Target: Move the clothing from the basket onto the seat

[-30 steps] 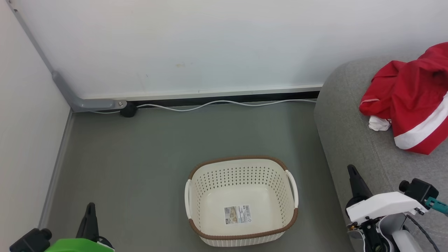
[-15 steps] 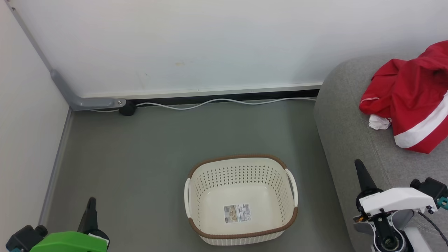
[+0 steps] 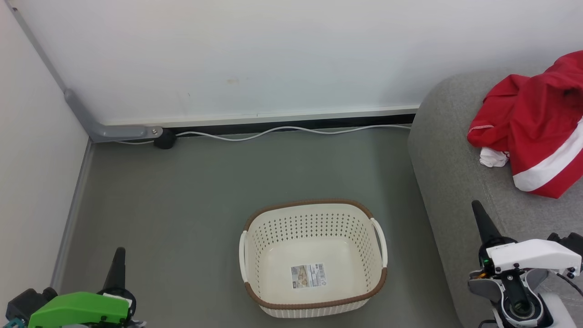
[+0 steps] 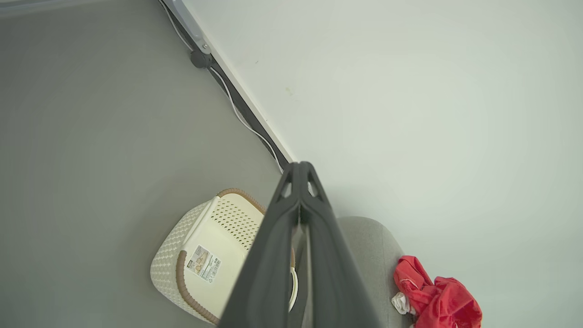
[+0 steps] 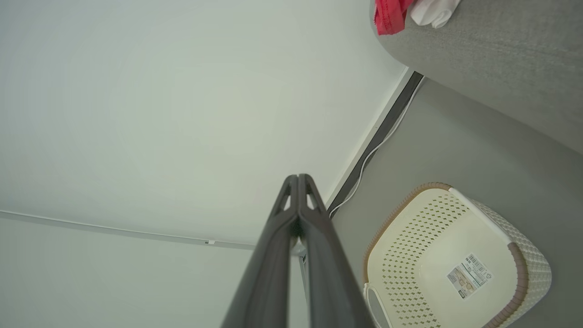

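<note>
The red clothing (image 3: 537,132) with a broad white stripe lies heaped on the grey seat (image 3: 451,168) at the right; a corner of the clothing (image 5: 391,13) shows on the seat (image 5: 492,59) in the right wrist view, and the heap (image 4: 437,300) in the left wrist view. The cream basket (image 3: 313,258) stands on the floor with nothing in it but its barcode sticker (image 3: 309,275). My left gripper (image 3: 119,256) is shut at the lower left. My right gripper (image 3: 478,210) is shut over the seat's front edge, right of the basket (image 5: 451,259).
A white cable (image 3: 291,132) runs along the foot of the back wall to a black plug (image 3: 164,140) beside a grey conduit (image 3: 91,123) in the left corner. Grey floor (image 3: 191,196) surrounds the basket.
My right gripper has moved right and slightly up along the seat's edge. My left gripper has moved a little. The view has shifted slightly. Basket and clothing are unmoved.
</note>
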Controlling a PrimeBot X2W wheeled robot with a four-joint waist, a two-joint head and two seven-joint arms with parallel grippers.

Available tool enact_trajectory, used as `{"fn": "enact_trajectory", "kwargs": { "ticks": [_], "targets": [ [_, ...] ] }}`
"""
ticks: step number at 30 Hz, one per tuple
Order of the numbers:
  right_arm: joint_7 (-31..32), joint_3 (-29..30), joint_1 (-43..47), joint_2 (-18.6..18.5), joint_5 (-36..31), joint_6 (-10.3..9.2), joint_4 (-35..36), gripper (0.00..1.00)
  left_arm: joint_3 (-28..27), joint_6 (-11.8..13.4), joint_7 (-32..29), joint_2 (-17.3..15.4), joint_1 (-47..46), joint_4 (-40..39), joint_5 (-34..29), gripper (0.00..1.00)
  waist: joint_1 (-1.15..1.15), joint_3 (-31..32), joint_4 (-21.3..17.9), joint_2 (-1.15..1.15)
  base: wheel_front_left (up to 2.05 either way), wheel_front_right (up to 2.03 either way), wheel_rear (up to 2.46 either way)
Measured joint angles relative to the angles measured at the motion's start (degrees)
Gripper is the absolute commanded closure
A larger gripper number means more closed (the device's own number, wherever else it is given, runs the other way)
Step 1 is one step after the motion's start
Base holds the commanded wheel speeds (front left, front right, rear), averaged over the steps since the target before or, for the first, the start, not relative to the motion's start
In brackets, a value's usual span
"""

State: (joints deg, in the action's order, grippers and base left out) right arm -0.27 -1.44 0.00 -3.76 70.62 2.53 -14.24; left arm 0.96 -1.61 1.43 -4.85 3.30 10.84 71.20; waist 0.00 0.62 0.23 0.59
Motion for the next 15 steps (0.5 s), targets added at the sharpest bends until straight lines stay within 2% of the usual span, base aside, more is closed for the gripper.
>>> {"fn": "enact_trajectory", "kwargs": {
  "ticks": [15],
  "targets": [
    [2.0, 3.2, -1.4, 0.1, 10.6, 2.01, -0.7, 1.0, -1.4, -2.5, -2.7, 0.6, -2.8, 2.0, 10.5, 1.0, 0.0, -0.4, -0.1, 0.0, 0.0, 0.0, 0.0]
  ]
}}
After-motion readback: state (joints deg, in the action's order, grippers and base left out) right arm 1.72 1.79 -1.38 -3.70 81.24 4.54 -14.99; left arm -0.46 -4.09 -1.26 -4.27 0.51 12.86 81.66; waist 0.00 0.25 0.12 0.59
